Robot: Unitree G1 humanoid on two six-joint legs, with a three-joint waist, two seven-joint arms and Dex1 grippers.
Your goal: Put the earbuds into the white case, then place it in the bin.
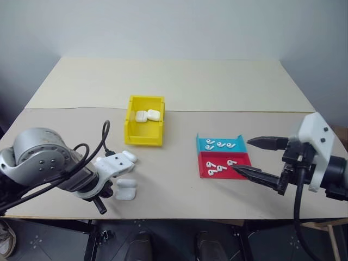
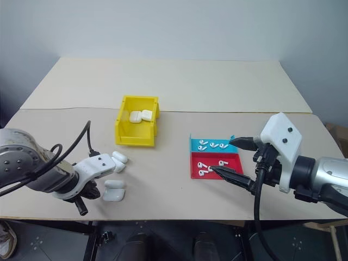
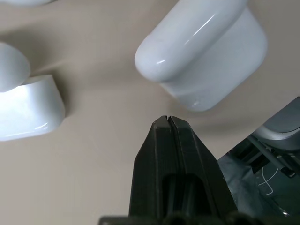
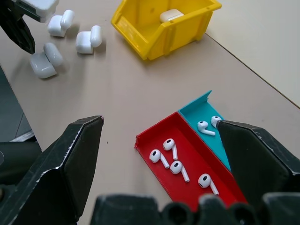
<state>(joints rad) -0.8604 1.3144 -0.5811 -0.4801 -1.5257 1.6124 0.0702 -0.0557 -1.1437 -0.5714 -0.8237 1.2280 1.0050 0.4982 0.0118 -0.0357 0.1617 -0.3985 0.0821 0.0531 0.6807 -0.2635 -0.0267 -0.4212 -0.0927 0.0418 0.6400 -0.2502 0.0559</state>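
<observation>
- The left gripper has its two black fingers pressed flat together, holding nothing; the tips sit just over the tan table beside an open white case.
- That white case lies at about 7 o'clock on the table, near the front edge, its lid hinged back. Two more open cases lie close by, just beyond it toward 12 o'clock.
- The yellow bin stands near the table's middle, at roughly 1 o'clock from the loose cases and well apart from them. Two closed white cases rest inside it, against the far wall.
- At 3 o'clock from the bin sit two shallow trays, touching: a teal tray behind and a red tray in front.
- The earbuds lie scattered in both trays: four are seen in the red one from the right wrist view, and several in the teal one.
- The right gripper has its fingers spread wide, empty, at the trays' 3 o'clock side; the lower fingertip reaches over the red tray's right edge.
</observation>
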